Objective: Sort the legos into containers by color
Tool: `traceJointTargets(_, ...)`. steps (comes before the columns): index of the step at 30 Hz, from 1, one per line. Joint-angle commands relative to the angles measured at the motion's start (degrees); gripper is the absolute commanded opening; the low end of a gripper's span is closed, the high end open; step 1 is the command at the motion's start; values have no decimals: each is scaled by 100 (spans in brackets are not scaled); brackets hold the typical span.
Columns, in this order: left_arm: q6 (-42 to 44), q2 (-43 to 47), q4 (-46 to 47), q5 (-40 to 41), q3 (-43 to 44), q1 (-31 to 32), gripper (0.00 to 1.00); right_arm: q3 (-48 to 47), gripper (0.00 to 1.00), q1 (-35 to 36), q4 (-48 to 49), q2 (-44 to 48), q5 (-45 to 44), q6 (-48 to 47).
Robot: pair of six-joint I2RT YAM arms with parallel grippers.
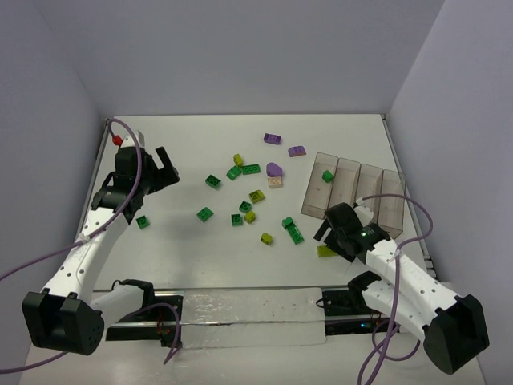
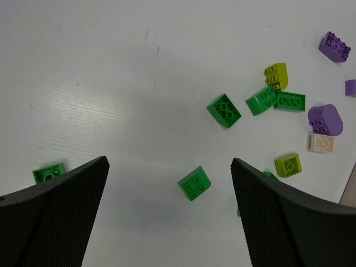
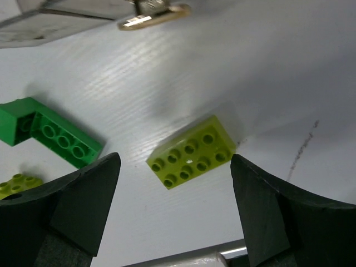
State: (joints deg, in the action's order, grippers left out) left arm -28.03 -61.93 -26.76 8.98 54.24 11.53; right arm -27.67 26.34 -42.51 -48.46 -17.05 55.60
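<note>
Loose legos in green, yellow-green, purple and one tan [image 1: 275, 182] lie scattered over the middle of the white table. The containers [image 1: 370, 192], four smoky bins in a row, stand at the right; a green brick [image 1: 328, 176] lies in the leftmost bin. My right gripper [image 1: 329, 233] [image 3: 175, 164] is open low over a flat yellow-green brick [image 3: 192, 152] [image 1: 326, 251], which lies on the table between the fingers without touching them. My left gripper [image 1: 164, 172] [image 2: 169, 167] hangs open above the table, a green brick [image 2: 194, 183] below the gap.
Beside the right gripper lie a long green brick [image 3: 50, 133] and a small yellow-green one [image 3: 14, 183]. A bin's edge [image 3: 55, 16] shows at the top of the right wrist view. One green brick [image 1: 142, 222] lies alone by the left arm. Purple bricks [image 1: 272, 139] sit at the back.
</note>
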Motion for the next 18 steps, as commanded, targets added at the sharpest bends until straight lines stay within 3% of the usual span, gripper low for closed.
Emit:
traceJointTargets(1, 23, -3, 130, 1, 148, 16, 99, 151, 90, 44, -375, 346, -128, 901)
traceJointTargets(6, 8, -34, 149, -28, 127, 20, 99, 350, 94, 38, -311, 320, -44, 1115)
traceJointTargets(12, -58, -38, 212, -196, 72, 25, 99, 351, 91, 70, -160, -52, 0, 1178)
traceJointTargets(18, -62, 18, 202, -183, 61, 25, 99, 387, 76, 151, -101, 256, 19, 1217)
